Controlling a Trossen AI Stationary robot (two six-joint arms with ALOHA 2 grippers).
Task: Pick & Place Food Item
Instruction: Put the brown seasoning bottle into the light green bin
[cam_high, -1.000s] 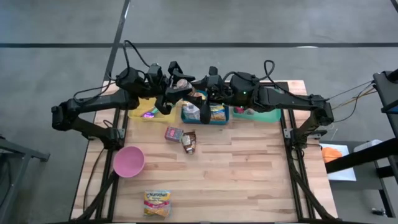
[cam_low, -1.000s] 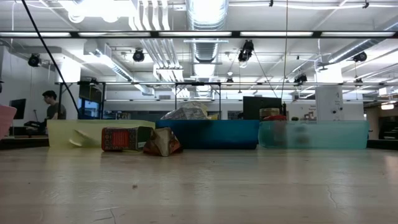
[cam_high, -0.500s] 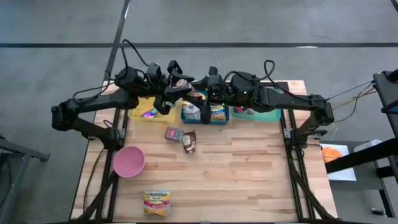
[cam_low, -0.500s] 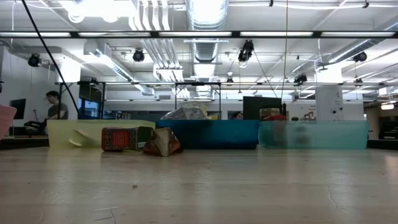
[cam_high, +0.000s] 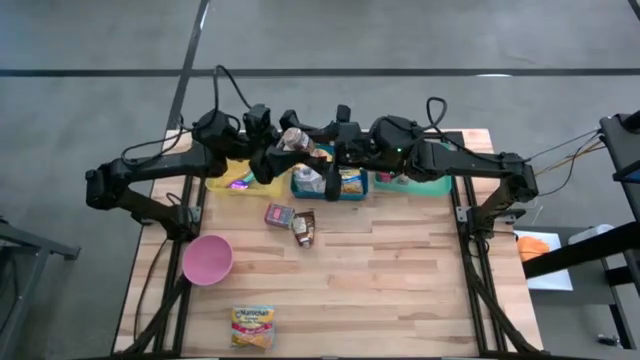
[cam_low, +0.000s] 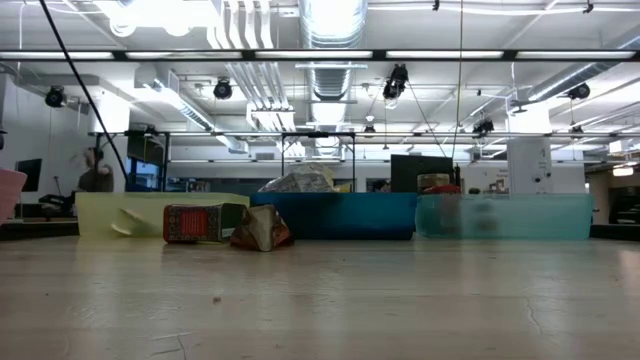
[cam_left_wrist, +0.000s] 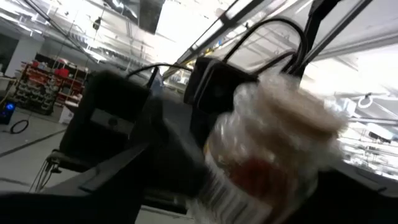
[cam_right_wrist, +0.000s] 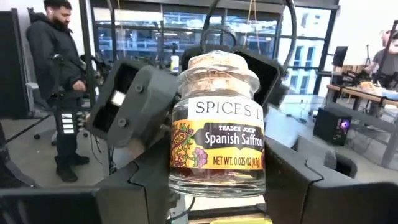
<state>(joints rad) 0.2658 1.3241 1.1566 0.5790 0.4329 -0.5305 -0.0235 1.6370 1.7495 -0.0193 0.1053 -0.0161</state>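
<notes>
small cork-stoppered glass saffron jar (cam_right_wrist: 217, 127) clenched in right claw (cam_high: 318, 153) above the blue bin (cam_high: 299, 186), mid-handover; left claw (cam_high: 274, 150) spread wide beside it, apparently just released.

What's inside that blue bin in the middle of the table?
The blue bin holds a clear crinkly packet and a yellow snack packet. The arms above cover its back part, so anything lying there is hidden.
</notes>
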